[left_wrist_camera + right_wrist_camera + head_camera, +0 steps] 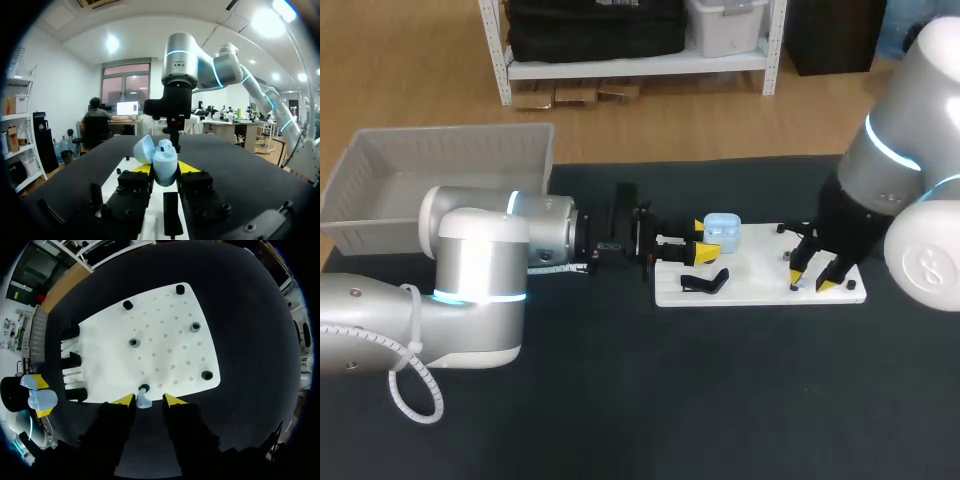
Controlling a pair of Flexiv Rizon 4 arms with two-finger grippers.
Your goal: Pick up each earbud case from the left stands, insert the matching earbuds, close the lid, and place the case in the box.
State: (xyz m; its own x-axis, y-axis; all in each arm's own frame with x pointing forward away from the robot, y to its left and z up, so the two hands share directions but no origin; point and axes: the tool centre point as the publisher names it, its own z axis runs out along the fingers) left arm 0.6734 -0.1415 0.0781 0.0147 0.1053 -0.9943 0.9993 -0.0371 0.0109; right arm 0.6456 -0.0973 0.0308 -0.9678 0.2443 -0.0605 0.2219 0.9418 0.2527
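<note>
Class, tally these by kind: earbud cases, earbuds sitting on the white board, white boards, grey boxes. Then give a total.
earbud case: 1
earbud on the board: 1
white board: 1
grey box: 1
Total: 4

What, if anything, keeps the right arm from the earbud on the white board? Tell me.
Nothing, it seems: yes. The right gripper is open, a finger either side of the earbud on the white board, with nothing over it.
</note>
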